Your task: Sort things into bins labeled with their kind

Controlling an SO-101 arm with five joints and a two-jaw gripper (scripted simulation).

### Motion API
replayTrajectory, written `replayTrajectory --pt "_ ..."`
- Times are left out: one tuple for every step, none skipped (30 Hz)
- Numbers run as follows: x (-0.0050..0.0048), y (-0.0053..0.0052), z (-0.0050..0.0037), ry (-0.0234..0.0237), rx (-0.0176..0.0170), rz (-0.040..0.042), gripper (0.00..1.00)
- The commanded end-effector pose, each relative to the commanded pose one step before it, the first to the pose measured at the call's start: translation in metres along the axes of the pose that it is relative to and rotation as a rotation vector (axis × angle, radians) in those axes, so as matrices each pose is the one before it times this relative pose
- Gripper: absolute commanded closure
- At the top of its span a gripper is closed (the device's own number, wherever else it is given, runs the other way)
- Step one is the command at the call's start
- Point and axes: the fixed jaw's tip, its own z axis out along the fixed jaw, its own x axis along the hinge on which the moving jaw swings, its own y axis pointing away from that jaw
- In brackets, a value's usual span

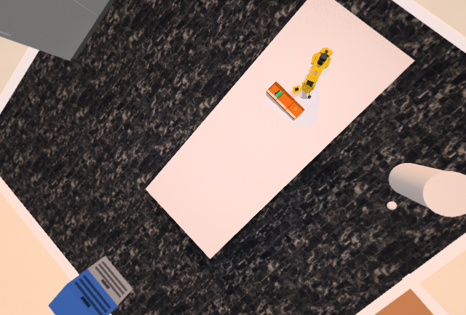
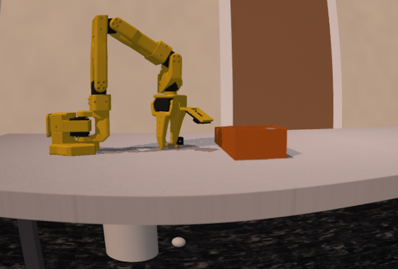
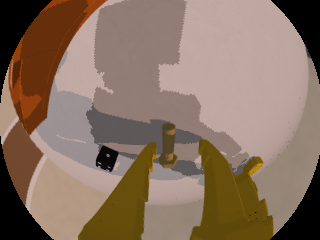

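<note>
While I am watching the wrist view, the tool [image 3: 179,155] is pointing straight down with its tips at the worktop [image 2: 193,176]. Its jaws are standing partly apart, not yet clamped on anything. They are straddling a small brass-coloured bolt [image 3: 167,142], which is lying on the worktop between the two tips. I cannot tell whether either finger is touching it.

Just beside the tool, a small black block [image 3: 107,156] is sitting on the worktop, outside the jaws and apart from the bolt.

Further out, the orange bins [image 2: 257,144] are standing on the worktop near the tool. From above they are showing as one row of compartments. A green thing [image 1: 278,94] is lying in the end compartment farther from the tool, and a small round thing [image 1: 295,108] is showing in the opposite end one. I cannot read the labels.

The yellow arm [image 2: 99,54] is arching up from its base and folding down to the tool.
</note>
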Motion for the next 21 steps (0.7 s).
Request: replayTrajectory --pt "-0.002934 0.0042 -0.003105 -0.02058 -0.03309 0.00845 0.82" --pt "0.0 0.0 0.0 0.0 0.0 0.0 0.83" --pt "0.000001 0.0 0.000003 0.00002 0.0 -0.00002 0.83" --pt "0.0 0.0 0.0 0.0 0.0 0.0 0.84" --pt "0.0 0.0 0.0 0.0 0.0 0.0 0.85" --pt "0.0 0.0 0.0 0.0 0.0 0.0 0.86" --pt "0.0 0.0 0.0 0.0 0.0 0.0 0.87" --pt "0.0 0.0 0.0 0.0 0.0 0.0 0.88" --pt "0.0 0.0 0.0 0.0 0.0 0.0 0.89" --pt "0.0 0.0 0.0 0.0 0.0 0.0 0.89" --pt "0.0 0.0 0.0 0.0 0.0 0.0 0.9" --pt "0.0 0.0 0.0 0.0 0.0 0.0 0.91" --pt "0.0 0.0 0.0 0.0 0.0 0.0 0.92" --pt "0.0 0.0 0.0 0.0 0.0 0.0 0.92" --pt "0.0 0.0 0.0 0.0 0.0 0.0 0.92" --pt "0.0 0.0 0.0 0.0 0.0 0.0 0.93" --pt "0.0 0.0 0.0 0.0 0.0 0.0 0.94" --pt "0.0 0.0 0.0 0.0 0.0 0.0 0.95" --pt "0.0 0.0 0.0 0.0 0.0 0.0 0.95" --pt "0.000002 0.0 0.000002 -0.00001 0.00001 0.0 0.96" --pt "0.0 0.0 0.0 0.0 0.0 0.0 0.97"
